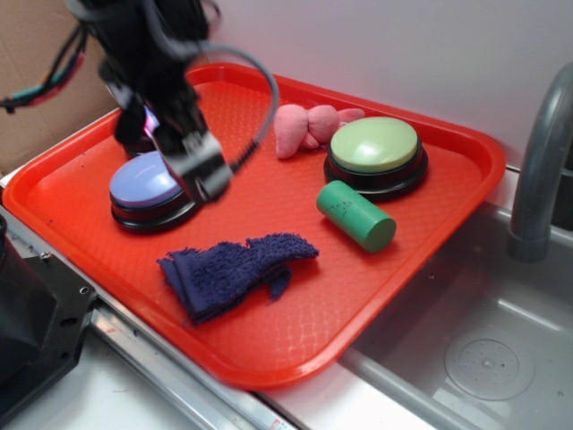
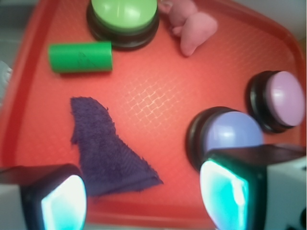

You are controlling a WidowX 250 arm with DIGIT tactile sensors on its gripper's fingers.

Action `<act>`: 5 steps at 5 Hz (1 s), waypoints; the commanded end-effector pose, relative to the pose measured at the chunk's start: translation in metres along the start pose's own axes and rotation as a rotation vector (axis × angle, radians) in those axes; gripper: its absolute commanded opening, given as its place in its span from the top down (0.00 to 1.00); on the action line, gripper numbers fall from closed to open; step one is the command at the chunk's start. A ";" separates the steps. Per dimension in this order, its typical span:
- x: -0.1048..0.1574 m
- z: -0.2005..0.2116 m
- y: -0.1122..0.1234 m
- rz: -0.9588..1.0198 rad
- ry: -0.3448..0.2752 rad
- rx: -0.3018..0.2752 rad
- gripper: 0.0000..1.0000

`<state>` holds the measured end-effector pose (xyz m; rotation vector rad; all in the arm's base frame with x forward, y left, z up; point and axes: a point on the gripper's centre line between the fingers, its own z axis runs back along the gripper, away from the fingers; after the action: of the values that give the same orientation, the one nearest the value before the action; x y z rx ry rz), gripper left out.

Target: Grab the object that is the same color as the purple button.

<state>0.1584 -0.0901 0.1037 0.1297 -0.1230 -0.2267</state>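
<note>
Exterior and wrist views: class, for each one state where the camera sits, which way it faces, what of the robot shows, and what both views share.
Exterior: off the robot, in front of the red tray, looking down at an angle; the arm and end effector hang over the purple button.
Wrist: on the arm, looking down; only the two fingers frame the bottom edge, set apart.
Shared: purple rag, green cylinder, green button, pink plush, purple button, tray.

I see a red tray (image 1: 421, 260) holding a green button (image 1: 376, 154) at the far right, a pink bow (image 1: 304, 128) just left of it, a green cylinder (image 1: 355, 215) lying nearer, and a pink button (image 2: 279, 99). A faucet (image 1: 537, 170) stands right.
</note>
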 end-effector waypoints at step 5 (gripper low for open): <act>-0.010 -0.099 -0.038 -0.075 0.163 -0.226 1.00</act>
<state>0.1659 -0.1144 0.0095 -0.0772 0.0467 -0.2846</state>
